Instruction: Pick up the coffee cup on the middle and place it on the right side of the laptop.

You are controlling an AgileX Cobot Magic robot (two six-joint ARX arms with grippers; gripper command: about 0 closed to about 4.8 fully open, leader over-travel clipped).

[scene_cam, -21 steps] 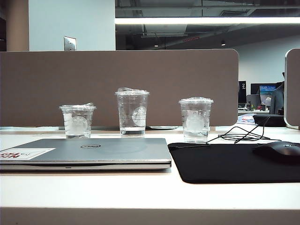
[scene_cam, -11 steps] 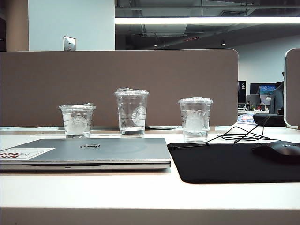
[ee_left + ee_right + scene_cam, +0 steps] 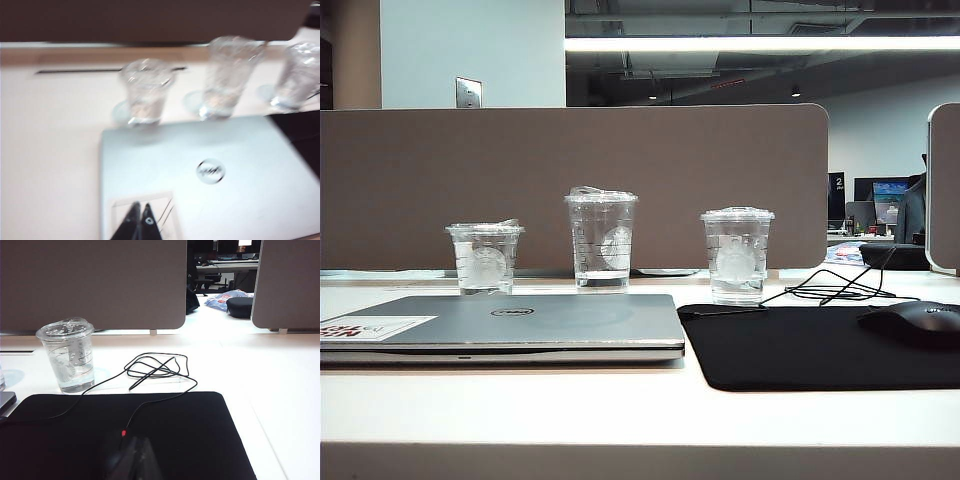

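Centrally, tall clear lidded coffee cup point(image 3: 602, 240), whitish logo, little liquid

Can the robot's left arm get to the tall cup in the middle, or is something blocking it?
Probably yes. The left gripper, jaws shut, hangs above the laptop. The coffee cup stands just past the laptop's far edge, with open gaps on both sides. Only the flat laptop lies between, and the jaws must open first.
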